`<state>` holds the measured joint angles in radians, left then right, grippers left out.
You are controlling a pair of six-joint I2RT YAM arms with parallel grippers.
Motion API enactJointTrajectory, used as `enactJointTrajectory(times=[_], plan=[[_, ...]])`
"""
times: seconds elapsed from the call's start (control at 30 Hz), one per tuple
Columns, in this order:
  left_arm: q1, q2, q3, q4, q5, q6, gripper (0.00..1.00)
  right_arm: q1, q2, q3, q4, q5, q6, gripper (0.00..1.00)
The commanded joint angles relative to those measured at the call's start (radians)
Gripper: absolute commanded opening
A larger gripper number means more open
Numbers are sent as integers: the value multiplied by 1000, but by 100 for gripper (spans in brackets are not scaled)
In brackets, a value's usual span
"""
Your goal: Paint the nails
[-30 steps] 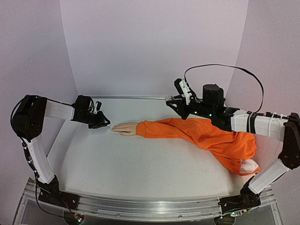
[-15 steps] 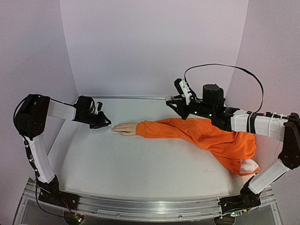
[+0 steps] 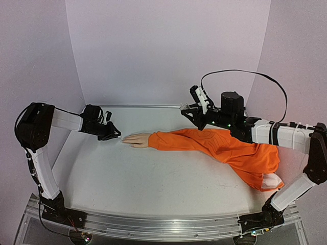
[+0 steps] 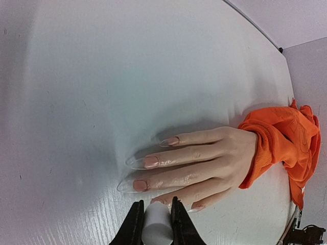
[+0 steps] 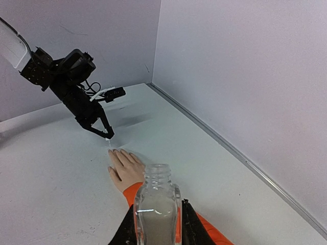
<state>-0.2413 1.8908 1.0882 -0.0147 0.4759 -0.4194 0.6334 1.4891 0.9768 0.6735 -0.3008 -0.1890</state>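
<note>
Your left hand (image 4: 156, 213) is clamped on a white cylinder (image 4: 156, 230), just beside the nails (image 4: 150, 162) of the mannequin hand (image 4: 209, 158), which lies flat on the tabletop (image 4: 102, 76). Right hand (image 5: 157, 227) grips the clear bottle (image 5: 157, 204) upright, well apart from them

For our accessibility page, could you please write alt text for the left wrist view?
A pale mannequin hand in an orange sleeve lies flat on a white table, long nails pointing left. At bottom, the robot's left hand grips a white cylinder close to the nails.
</note>
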Motion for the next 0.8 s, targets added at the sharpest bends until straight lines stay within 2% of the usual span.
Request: enactJointTrajectory(times=[0.0, 0.67, 0.77], plan=[[2, -39, -14, 44, -4, -5, 0, -4, 0, 33, 70, -23, 11, 0], [8, -33, 8, 21, -56, 22, 0, -4, -12, 27, 70, -20, 14, 0], [12, -42, 12, -21, -85, 43, 0, -4, -13, 26, 69, -19, 14, 0]])
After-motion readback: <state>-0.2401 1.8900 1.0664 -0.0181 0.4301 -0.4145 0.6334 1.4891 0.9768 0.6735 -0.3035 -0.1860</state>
